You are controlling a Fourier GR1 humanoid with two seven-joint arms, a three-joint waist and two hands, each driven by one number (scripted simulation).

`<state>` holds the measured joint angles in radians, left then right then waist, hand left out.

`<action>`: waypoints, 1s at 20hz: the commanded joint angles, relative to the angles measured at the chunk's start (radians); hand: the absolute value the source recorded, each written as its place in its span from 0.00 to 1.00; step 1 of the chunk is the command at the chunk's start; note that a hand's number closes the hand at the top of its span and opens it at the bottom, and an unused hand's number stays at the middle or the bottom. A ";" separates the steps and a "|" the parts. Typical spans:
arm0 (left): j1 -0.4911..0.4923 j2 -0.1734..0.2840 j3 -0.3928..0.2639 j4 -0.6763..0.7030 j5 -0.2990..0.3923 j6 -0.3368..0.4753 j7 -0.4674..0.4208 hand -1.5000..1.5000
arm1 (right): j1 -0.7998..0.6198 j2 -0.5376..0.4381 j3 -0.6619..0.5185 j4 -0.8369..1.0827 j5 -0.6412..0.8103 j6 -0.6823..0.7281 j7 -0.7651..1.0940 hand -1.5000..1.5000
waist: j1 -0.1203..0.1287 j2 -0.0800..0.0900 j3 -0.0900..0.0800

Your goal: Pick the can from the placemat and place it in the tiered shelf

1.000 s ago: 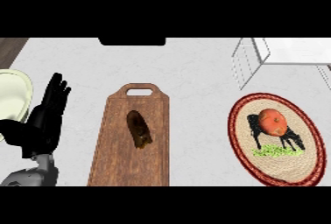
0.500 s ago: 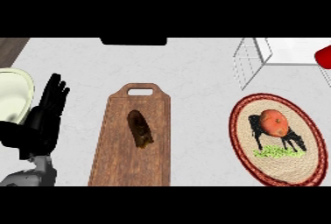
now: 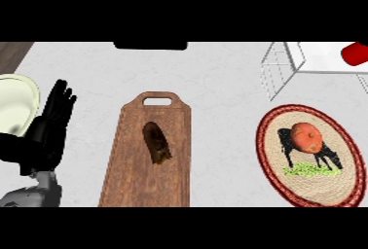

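Black left hand (image 3: 50,124) rests at the view's left edge, fingers straight and released, beside a pale plate (image 3: 16,104). A wooden cutting board (image 3: 147,160) carrying a dark brown item (image 3: 156,142) lies mid-counter. On the woven placemat (image 3: 313,155) sits an orange-red fruit (image 3: 307,137); the red can (image 3: 355,53) is held over the white tiered shelf (image 3: 316,61), upper right.

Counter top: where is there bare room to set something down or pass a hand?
Bare counter lies between the cutting board and the placemat, and above the board toward the tiered shelf. It is crowded at the left, where the open left hand rests beside the pale plate.
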<state>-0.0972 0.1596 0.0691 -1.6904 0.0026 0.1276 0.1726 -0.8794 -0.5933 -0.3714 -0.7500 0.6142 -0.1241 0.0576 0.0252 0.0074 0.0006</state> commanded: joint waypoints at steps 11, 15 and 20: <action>-0.032 -0.004 0.013 0.035 0.003 -0.014 -0.020 0.50 | -0.134 -0.035 -0.105 0.390 -0.088 -0.024 -0.188 0.00 | 0.008 0.006 0.001; 0.008 -0.034 -0.028 0.001 -0.051 0.021 -0.020 0.50 | -0.181 -0.048 -0.118 0.386 -0.120 0.003 -0.213 0.00 | 0.002 0.002 0.000; -0.022 -0.031 -0.010 0.021 -0.022 0.004 -0.014 0.50 | -0.212 -0.097 -0.198 0.399 -0.209 0.033 -0.259 0.00 | 0.001 0.003 0.001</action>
<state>-0.0972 0.1320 0.0537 -1.6891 -0.0224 0.1323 0.1648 -1.0630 -0.6562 -0.5257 -0.3701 0.4559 -0.1157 -0.1788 0.0280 0.0082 -0.0007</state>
